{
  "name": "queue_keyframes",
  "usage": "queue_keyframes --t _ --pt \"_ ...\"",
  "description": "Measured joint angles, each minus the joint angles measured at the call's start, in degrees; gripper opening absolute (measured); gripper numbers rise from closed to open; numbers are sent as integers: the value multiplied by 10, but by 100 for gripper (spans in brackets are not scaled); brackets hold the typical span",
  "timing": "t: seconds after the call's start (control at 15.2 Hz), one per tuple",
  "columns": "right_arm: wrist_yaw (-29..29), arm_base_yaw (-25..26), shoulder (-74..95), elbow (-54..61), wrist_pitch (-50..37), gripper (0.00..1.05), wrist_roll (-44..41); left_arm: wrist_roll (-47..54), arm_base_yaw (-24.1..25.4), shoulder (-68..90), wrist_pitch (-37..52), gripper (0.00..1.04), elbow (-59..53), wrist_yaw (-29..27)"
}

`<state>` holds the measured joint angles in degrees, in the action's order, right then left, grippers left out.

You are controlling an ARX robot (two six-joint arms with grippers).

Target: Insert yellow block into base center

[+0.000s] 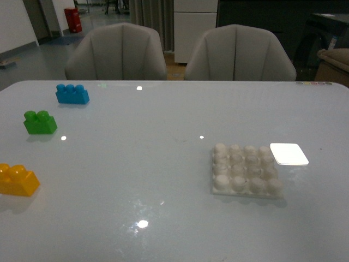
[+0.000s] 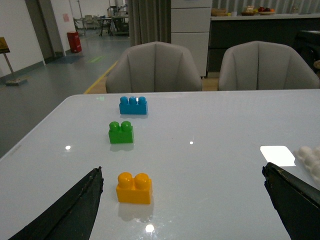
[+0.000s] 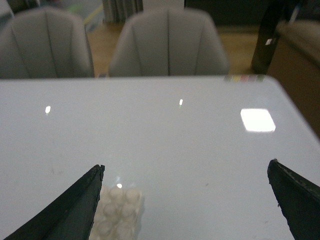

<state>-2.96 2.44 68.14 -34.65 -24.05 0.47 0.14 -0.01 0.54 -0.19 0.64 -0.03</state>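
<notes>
The yellow block (image 1: pixel 18 179) lies on the white table at the front left edge of the front view. In the left wrist view the yellow block (image 2: pixel 134 188) lies ahead of my open left gripper (image 2: pixel 182 172), towards its left finger. The base (image 1: pixel 246 170), a white studded plate, lies at the right of the table. In the right wrist view the base (image 3: pixel 118 214) shows partly beside the left finger of my open, empty right gripper (image 3: pixel 186 170). Neither arm shows in the front view.
A green two-stud brick (image 1: pixel 39 122) and a blue three-stud brick (image 1: pixel 72 94) lie at the far left, also in the left wrist view (image 2: pixel 121 133) (image 2: pixel 133 105). A smooth bright white patch (image 1: pixel 288 154) lies beside the base. Two grey chairs (image 1: pixel 117 52) stand behind the table.
</notes>
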Motion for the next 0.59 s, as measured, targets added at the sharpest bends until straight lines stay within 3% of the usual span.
queue_keyframes --t 0.26,0.59 --pt "10 -45 294 -221 146 98 35 0 0 0 0 98 0 0" --pt "12 -100 473 -294 266 98 63 0 0 0 0 98 0 0"
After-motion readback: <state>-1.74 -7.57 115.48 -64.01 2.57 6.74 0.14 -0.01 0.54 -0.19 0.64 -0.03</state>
